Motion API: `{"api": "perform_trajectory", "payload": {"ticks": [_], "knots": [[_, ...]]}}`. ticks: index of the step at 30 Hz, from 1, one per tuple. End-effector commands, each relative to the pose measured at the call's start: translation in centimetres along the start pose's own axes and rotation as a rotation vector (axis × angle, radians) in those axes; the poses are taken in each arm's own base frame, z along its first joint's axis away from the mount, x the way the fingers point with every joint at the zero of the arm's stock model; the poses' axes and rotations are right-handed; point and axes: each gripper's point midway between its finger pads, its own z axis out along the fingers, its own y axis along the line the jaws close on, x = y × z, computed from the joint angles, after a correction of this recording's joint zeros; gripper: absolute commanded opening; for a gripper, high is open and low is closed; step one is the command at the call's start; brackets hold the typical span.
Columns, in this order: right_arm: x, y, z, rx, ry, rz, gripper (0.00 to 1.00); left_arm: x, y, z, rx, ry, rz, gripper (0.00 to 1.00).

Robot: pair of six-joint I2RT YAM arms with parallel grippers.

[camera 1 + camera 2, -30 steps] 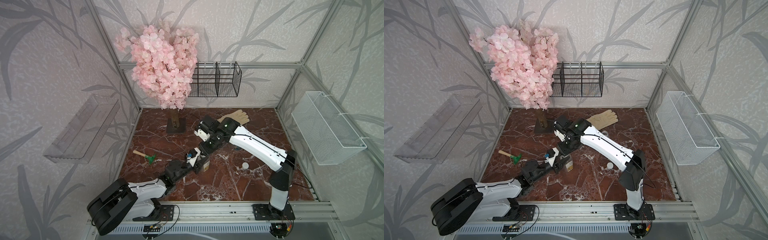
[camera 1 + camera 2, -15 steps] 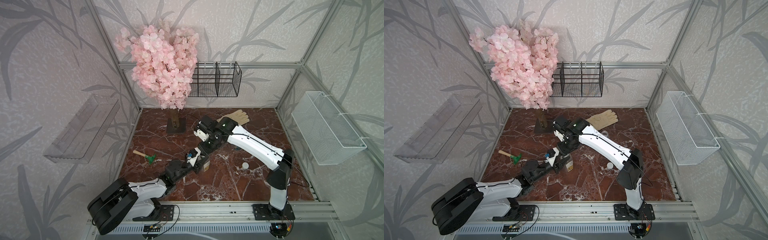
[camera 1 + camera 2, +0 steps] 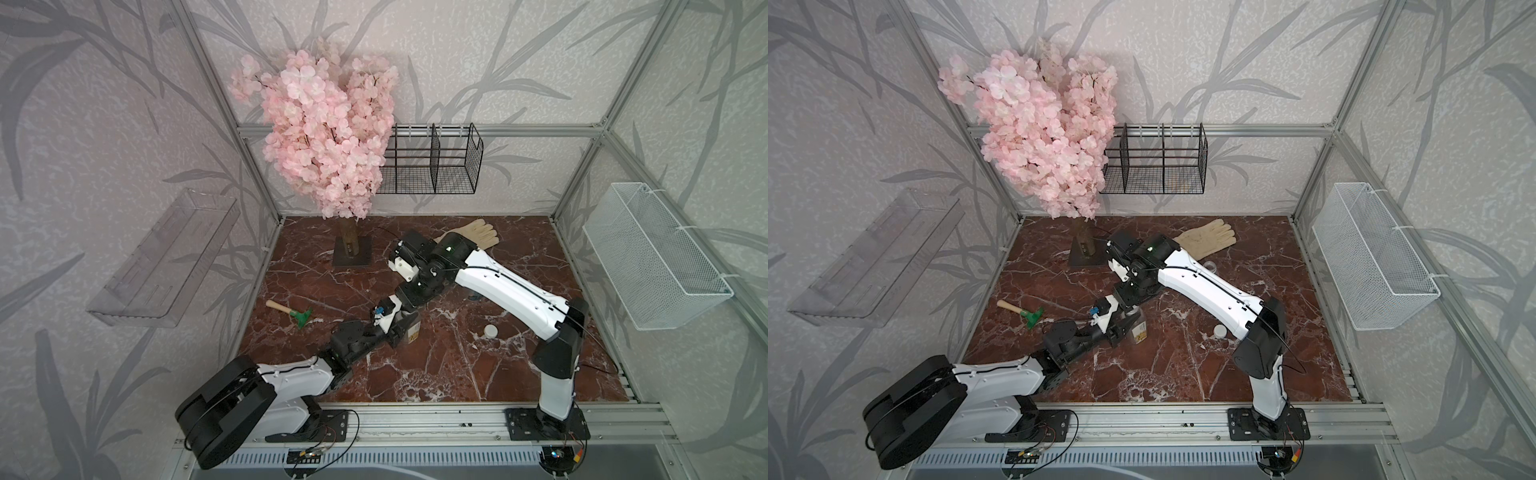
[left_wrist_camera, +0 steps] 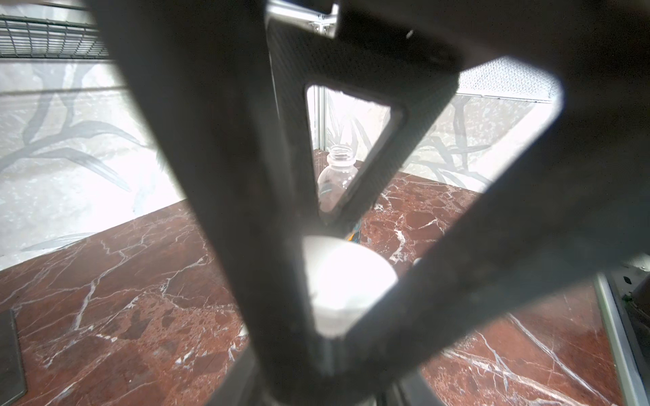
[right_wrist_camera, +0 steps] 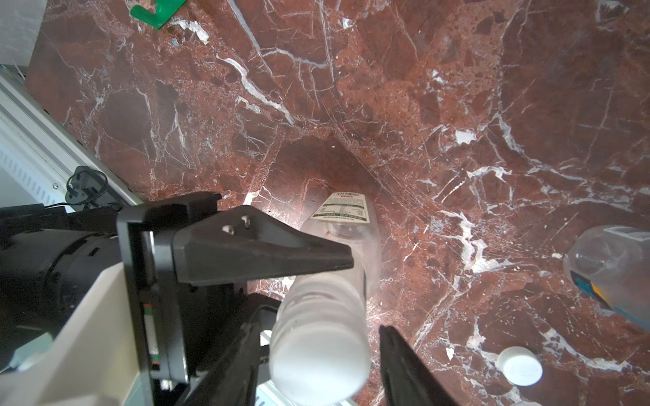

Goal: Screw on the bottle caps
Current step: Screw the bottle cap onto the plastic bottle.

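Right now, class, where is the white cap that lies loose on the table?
In both top views the loose cap lies on the marble table, to the robot's right of the labelled bottle and close to the right arm.

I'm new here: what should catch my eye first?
The pink blossom tree at the back left stands out first. Mid-table, the left arm and right arm meet at a small clear bottle, white cap on top. A spare white cap lies on the red marble to its right.
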Motion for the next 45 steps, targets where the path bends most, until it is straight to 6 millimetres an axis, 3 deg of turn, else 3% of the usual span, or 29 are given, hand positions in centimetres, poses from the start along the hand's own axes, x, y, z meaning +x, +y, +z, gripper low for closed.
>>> {"api": "perform_trajectory", "payload": {"ticks": [1,17,32,33,45], "knots": [[-0.1,2.2,-0.2,-0.066,-0.001,-0.02,0.6,2.5,-0.5,0.2,0.027,0.098,-0.01,0.36],[-0.6,2.0,-1.2,-0.047,-0.028,-0.024,0.72,2.5,-0.6,0.2,0.028,0.098,-0.008,0.36],[-0.6,-0.2,-3.3,0.012,-0.074,0.0,0.74,2.6,-0.6,0.1,0.027,0.098,-0.01,0.36],[-1.0,-1.6,-3.6,0.022,-0.084,0.033,0.74,2.5,-0.6,0.1,0.027,0.096,-0.009,0.35],[-0.2,-3.9,-4.1,0.023,-0.111,0.1,0.74,2.6,-0.6,0.2,0.029,0.1,-0.01,0.36]]}}
